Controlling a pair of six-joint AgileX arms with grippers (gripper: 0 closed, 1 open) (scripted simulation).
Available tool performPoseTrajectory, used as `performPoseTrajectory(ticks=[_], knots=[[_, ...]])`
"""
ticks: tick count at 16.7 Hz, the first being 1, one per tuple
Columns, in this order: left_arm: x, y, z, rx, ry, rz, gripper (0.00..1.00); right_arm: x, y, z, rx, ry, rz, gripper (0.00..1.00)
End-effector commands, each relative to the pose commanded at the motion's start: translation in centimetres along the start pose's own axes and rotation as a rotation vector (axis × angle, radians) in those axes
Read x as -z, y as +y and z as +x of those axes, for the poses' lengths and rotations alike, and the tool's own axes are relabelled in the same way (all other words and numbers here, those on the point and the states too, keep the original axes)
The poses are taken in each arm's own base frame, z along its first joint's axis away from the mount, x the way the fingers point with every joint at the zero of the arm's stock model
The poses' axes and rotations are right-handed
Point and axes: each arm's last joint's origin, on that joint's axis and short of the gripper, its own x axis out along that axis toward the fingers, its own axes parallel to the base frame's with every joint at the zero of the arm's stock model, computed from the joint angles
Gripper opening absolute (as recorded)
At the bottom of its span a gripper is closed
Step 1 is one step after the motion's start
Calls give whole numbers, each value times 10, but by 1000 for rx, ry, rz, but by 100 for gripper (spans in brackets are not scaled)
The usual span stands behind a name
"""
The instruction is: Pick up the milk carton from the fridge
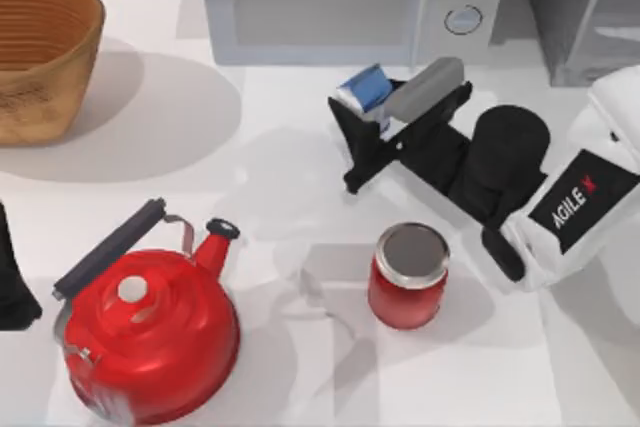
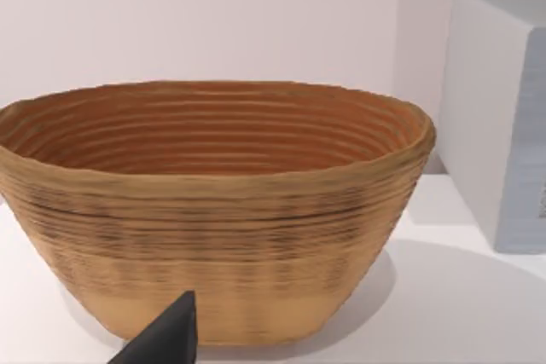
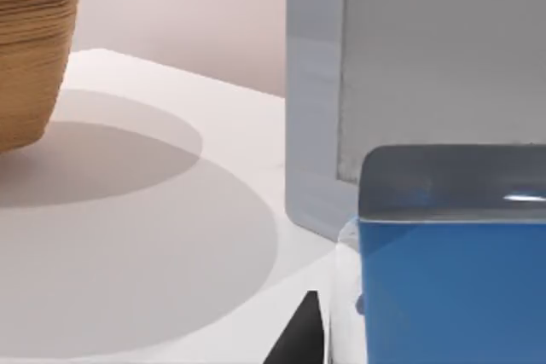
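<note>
The milk carton (image 1: 366, 90), 1 small boxy carton with blue sides and a pale top, is held between the fingers of the right gripper (image 1: 372, 119), just in front of the microwave (image 1: 355, 2) near the 12 o'clock edge of the bench (image 1: 300, 147). In the top view its long axis is tilted, running from about 8 o'clock to 2 o'clock along the fingers, and the fingers are closed narrowly onto it. In the right wrist view the carton (image 3: 444, 287) appears as a smooth blue box with a greyish upper face, close beside the microwave's light grey frame (image 3: 316, 125).

The fridge (image 1: 585, 7), a dark grey box with a pale glassy panel, stands at about 1 o'clock, apart from the carton.

1 red jar (image 1: 408, 277) with a round silver lid stands just below the right arm, at about 5 o'clock. 1 glossy red kettle (image 1: 150, 322) with a dark handle sits at 7 o'clock. 1 woven, ribbed basket (image 1: 45, 52) sits at 10 o'clock.

The left gripper (image 1: 12, 277) is parked at the 9 o'clock edge; whether its fingers are open cannot be told.
</note>
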Motion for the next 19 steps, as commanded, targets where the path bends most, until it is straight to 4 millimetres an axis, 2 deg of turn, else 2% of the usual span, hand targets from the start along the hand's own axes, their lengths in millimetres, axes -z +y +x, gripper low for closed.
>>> performPoseTrajectory(ticks=[13,19], knots=[[0,0,0,0,0,0,100,0,0,0,0,0,0,98],[0,0,0,0,0,0,100,0,0,0,0,0,0,100]])
